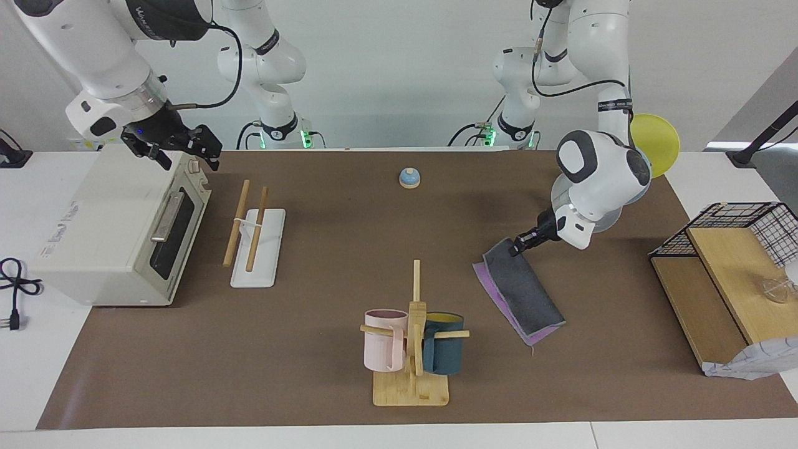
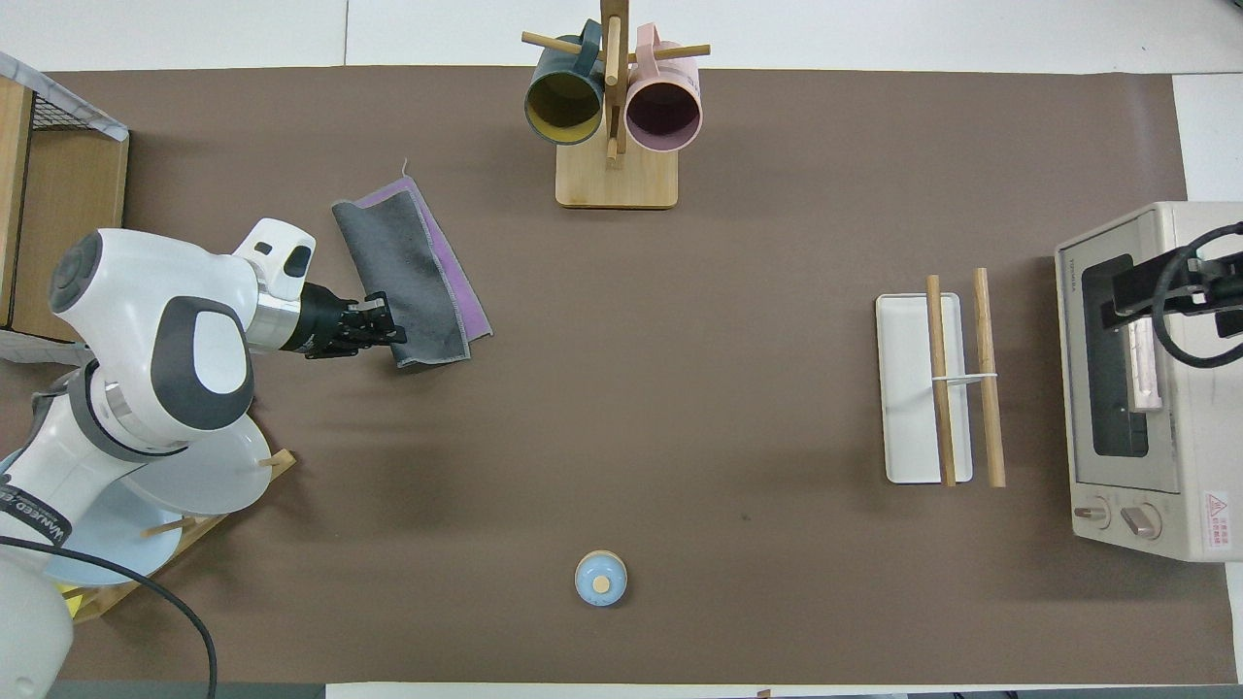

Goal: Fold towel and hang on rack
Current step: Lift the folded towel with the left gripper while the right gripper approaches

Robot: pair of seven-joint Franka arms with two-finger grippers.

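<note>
The towel [image 1: 522,292] [image 2: 413,267] lies folded into a long strip on the brown mat, dark grey face up with a purple edge showing along one side. My left gripper [image 1: 515,249] [image 2: 393,337] is shut on the strip's corner nearest the robots, which is raised a little off the mat. The rack [image 1: 248,226] [image 2: 936,340], two wooden dowels on a white base, stands toward the right arm's end, beside the toaster oven. My right gripper [image 1: 184,154] hangs open over the oven's top, holding nothing.
A bamboo mug stand [image 1: 411,386] with a pink and a dark blue mug stands beside the towel. A toaster oven [image 1: 112,231], a small blue bell [image 1: 409,178], plates on a stand [image 1: 656,142] and a wire basket on wooden shelves [image 1: 735,249] ring the mat.
</note>
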